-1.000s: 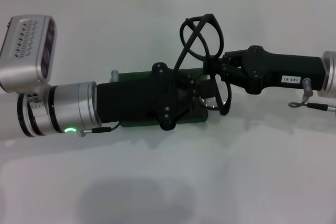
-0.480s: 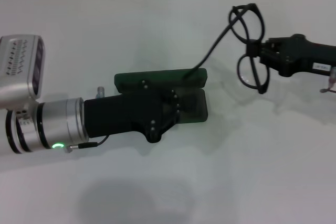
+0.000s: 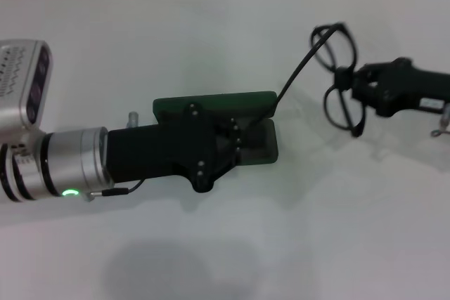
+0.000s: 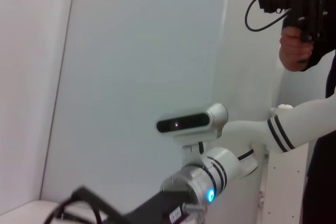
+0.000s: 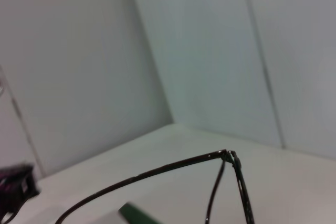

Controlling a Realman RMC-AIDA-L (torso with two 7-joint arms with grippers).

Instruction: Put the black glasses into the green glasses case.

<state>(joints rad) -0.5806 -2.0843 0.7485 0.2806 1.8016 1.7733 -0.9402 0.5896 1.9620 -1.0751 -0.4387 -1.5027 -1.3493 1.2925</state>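
The thin black-framed glasses (image 3: pixel 339 75) with two rounded lenses hang in the air to the right of the case, held up off the white table (image 3: pixel 211 33). The black right gripper (image 3: pixel 349 83) reaches in from the right edge of the head view, its fingers clamped on the frame at the bridge between the lenses. One long, slim temple arm slants down and left from the frame toward the case's right end; whether its tip touches the case cannot be told. The dark green rectangular glasses case (image 3: pixel 214 103) lies open mid-table, its lid along the far side. The black left gripper (image 3: pixel 235 142) sits over the case's near half; its fingers are closed.
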